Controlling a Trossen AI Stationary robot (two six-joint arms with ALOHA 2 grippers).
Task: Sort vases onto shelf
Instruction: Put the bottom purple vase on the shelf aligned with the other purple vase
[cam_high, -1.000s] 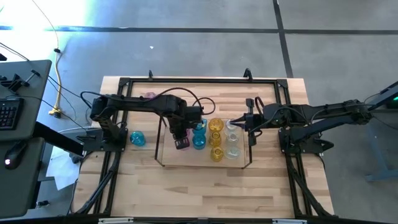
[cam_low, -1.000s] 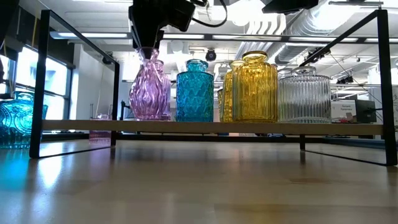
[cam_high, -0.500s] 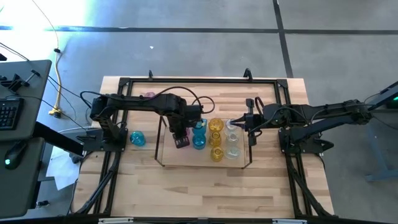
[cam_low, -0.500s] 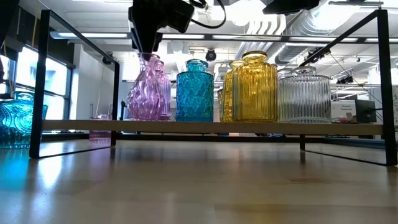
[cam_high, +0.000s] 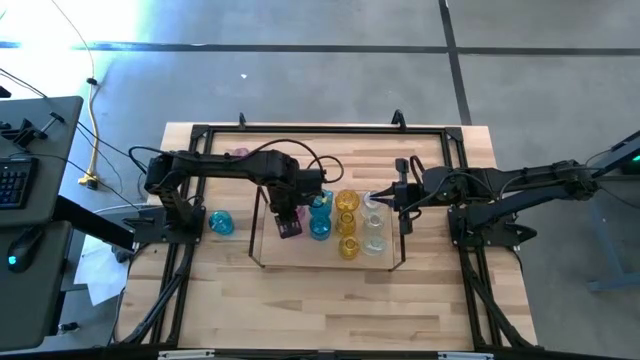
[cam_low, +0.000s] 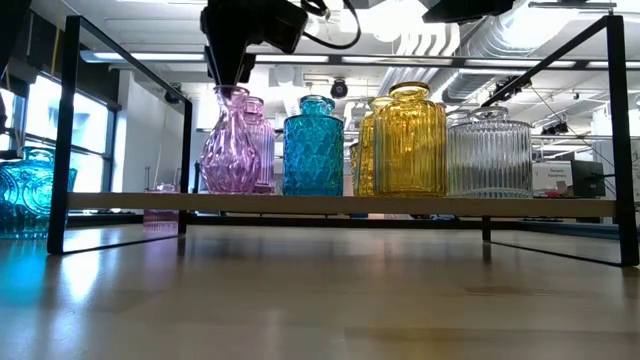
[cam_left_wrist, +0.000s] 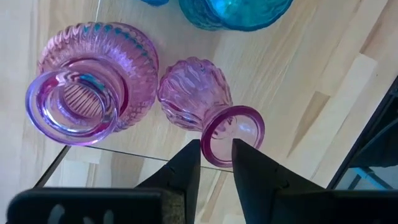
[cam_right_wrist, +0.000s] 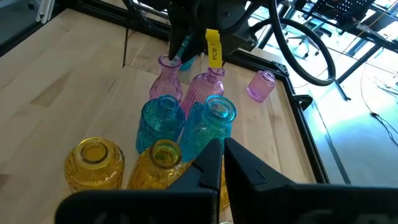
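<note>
The shelf (cam_low: 340, 204) carries a row of vases: two pink, two teal (cam_low: 313, 147), three yellow (cam_low: 408, 140) and three clear (cam_low: 489, 158). My left gripper (cam_high: 288, 213) stands above the shelf's left end, part open at the nearer pink vase (cam_low: 229, 150), which stands about upright with its base on the shelf. The second pink vase (cam_left_wrist: 93, 84) stands right behind it. My right gripper (cam_high: 380, 199) is shut and empty, over the clear vases at the shelf's right end. A teal vase (cam_high: 221, 223) and a small pink vase (cam_high: 240, 153) stand on the table left of the shelf. My left gripper is part open at the pink vase's flared rim (cam_left_wrist: 214, 155), coming from above with the fingers pointing down. One finger (cam_left_wrist: 186, 165) is outside the rim, and the other (cam_left_wrist: 249, 165) seems to be in the mouth. The vase's base rests on the shelf.
A black metal frame (cam_high: 320, 130) borders the wooden table. The shelf's thin dark end frames (cam_low: 60, 130) rise at its left and right ends. Bare wood (cam_high: 330, 300) lies between the shelf and the table's near edge.
My left gripper has shifted a little toward the table's left edge, having let go of the pink vase. The vase has stayed about upright on the shelf, its body swinging left away from the teal vase.
</note>
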